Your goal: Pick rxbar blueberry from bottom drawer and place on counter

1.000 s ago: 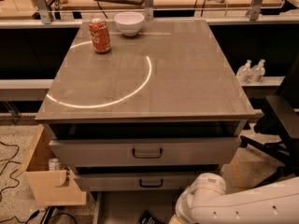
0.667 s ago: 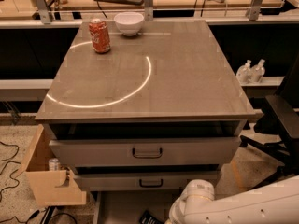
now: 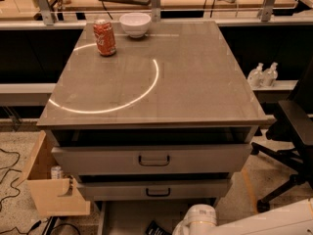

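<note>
At 6 o'clock of the view, under the two upper drawers (image 3: 195, 158): bottom drawer (image 3: 122, 217), pulled out, plain grey floor showing. Inside it, toward 5 o'clock of the visible floor and cut by the lower edge: rxbar (image 3: 156, 227), dark, lying flat on the tray. Not on the counter, not lifted.

Just at 3 o'clock of the rxbar: arm (image 3: 198, 220), white, a rounded joint over the drawer's right part, its long link running off toward 3 o'clock into the lower right corner. Touching the rxbar or merely beside it: cannot tell. Gripper somewhere beyond that joint, past the lower edge at 6 o'clock, out of sight; spread or pressed together, cannot tell.

Above, filling the middle: counter (image 3: 195, 82), grey-brown and glossy, with a thin white arc (image 3: 146, 89) sweeping across its left half. At 11 o'clock of the counter: red can (image 3: 105, 37), upright. At 12 o'clock, just beside the can yet apart from it: white bowl (image 3: 135, 23), near the far edge.

Upper drawers each with a dark handle at the centre. At 8 o'clock of the view, left of the upper drawers: cardboard box (image 3: 49, 199), a small pale item (image 3: 57, 172) inside. At 3 o'clock: black chair (image 3: 293, 126); at 2 o'clock, on a low ledge (image 3: 286, 86), two pale bottles (image 3: 263, 75).
</note>
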Controlling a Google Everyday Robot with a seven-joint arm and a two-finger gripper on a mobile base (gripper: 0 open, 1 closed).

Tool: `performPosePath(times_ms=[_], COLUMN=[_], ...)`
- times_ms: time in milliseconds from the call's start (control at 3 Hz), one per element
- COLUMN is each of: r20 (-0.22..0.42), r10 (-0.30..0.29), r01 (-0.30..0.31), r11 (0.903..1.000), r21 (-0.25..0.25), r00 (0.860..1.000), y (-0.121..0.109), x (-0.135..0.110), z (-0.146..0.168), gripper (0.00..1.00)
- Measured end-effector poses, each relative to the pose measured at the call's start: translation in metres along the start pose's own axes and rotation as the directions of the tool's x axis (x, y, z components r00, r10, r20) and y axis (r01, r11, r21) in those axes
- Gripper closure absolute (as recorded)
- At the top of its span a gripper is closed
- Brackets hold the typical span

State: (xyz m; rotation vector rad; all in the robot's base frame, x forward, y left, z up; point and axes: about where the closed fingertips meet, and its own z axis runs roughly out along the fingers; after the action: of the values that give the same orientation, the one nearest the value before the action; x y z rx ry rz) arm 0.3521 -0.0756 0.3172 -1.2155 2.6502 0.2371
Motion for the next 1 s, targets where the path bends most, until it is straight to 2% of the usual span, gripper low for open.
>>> performPosePath(times_ms=[333, 1000], r20=[0.015, 0.082], r10=[-0.011, -0.061], r01=[0.011, 0.064], r11=[0.9999, 0.9972], r21=[-0.013, -0.039], r00=[1.0, 0.995], y=[0.001, 0.002], x=[-0.007, -0.027], z=[0.019, 0.08], gripper=[0.0, 0.0])
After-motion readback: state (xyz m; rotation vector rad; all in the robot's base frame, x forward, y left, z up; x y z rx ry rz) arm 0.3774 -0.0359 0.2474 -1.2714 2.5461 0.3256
